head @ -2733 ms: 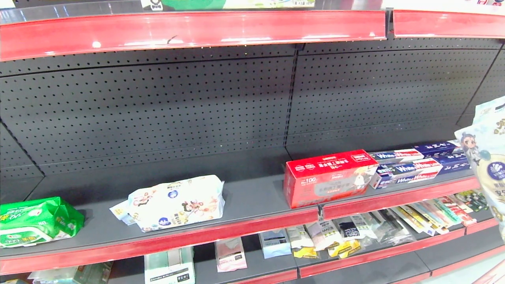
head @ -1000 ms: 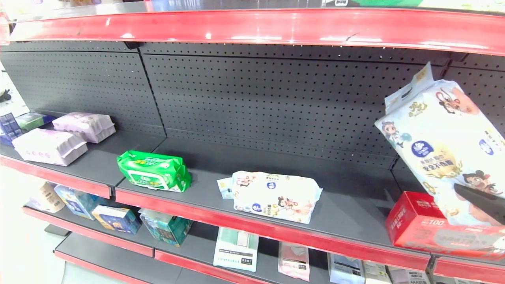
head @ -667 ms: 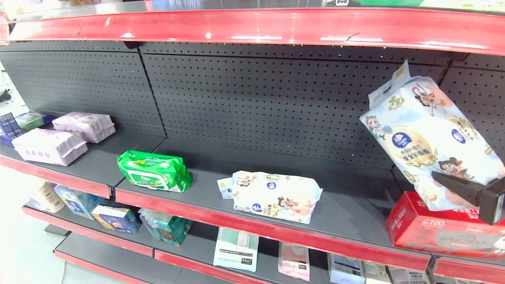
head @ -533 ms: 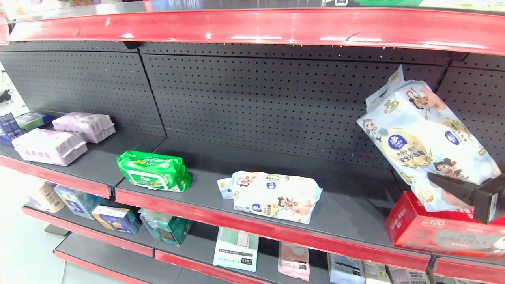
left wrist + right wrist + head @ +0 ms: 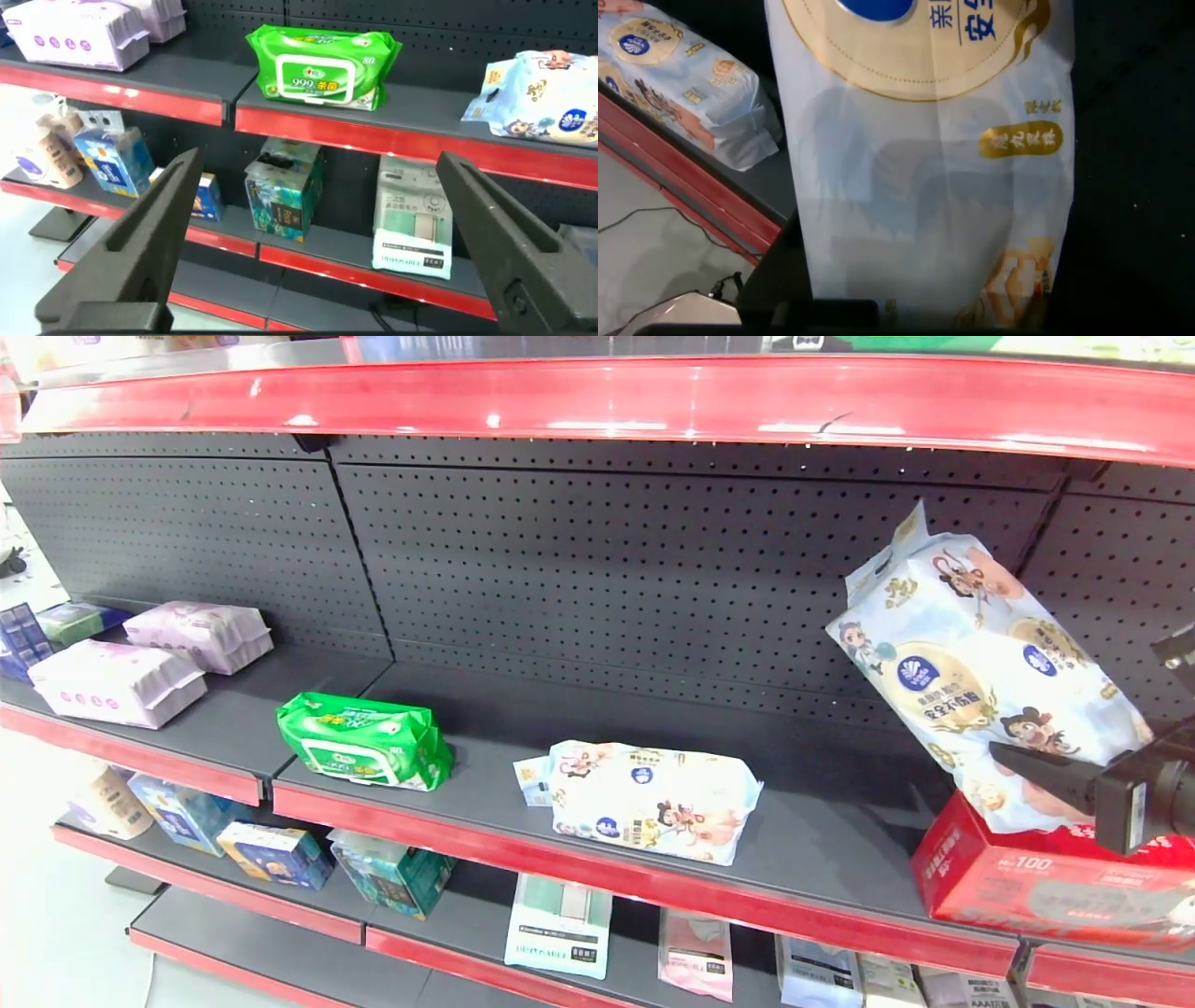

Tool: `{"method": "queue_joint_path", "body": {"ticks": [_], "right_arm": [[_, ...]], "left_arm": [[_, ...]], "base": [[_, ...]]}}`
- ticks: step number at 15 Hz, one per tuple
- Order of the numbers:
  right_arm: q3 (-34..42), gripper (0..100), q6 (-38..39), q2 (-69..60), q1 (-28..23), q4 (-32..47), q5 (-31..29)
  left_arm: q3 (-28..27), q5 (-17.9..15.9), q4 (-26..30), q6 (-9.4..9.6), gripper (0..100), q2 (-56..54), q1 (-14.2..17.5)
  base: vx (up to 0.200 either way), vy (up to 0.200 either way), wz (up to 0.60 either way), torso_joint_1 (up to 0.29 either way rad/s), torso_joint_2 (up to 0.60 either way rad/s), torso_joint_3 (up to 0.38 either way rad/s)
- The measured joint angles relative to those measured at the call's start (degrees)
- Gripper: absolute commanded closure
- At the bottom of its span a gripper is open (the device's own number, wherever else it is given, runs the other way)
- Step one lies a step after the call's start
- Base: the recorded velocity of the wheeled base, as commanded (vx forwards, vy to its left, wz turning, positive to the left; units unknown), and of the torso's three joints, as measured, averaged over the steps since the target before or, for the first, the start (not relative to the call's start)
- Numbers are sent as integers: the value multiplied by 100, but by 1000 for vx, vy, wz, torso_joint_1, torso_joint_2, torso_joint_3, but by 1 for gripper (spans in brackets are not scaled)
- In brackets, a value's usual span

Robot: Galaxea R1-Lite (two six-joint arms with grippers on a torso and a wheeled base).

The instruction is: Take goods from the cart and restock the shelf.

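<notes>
The right claw [image 5: 1036, 770] is closed on a cartoon pack [image 5: 980, 663], a soft white bag with printed figures, and it grips the bag at the lower end. One dark finger [image 5: 1046, 775] lies across the front of the bag; the other finger is hidden behind it. In the right wrist view the cartoon pack [image 5: 924, 168] fills the middle of the picture, with no fingers seen at its sides. The bag is in the air at the right end of the shelf [image 5: 597, 877], tilted with its top end to the left, in front of the black back panel [image 5: 607, 569] with many small holes. Its lower end is just above a red box [image 5: 1046, 887] that stands on the shelf; I cannot tell if they touch. To the left of it, near the middle of the shelf, a second cartoon pack [image 5: 653, 800] lies flat close to the red front edge. Farther left lies a green pack [image 5: 364, 742], and at the far left end two pale purple packs [image 5: 117, 681] lie beside each other. The left claw [image 5: 318, 159] is wide open and holds nothing; it is low, in front of the shelves, and between its fingers a teal box [image 5: 285, 191] is seen on the lower shelf under the green pack [image 5: 322, 63].
</notes>
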Motion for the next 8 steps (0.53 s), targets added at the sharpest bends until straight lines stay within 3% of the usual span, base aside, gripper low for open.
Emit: {"method": "queue_joint_path", "body": {"ticks": [8], "right_arm": [[-466, 100, -79, 852, 389, -4, 282]], "left_arm": [[0, 0, 0, 2, 0, -6, 0]], "base": [[0, 0, 0, 0, 0, 0]]}}
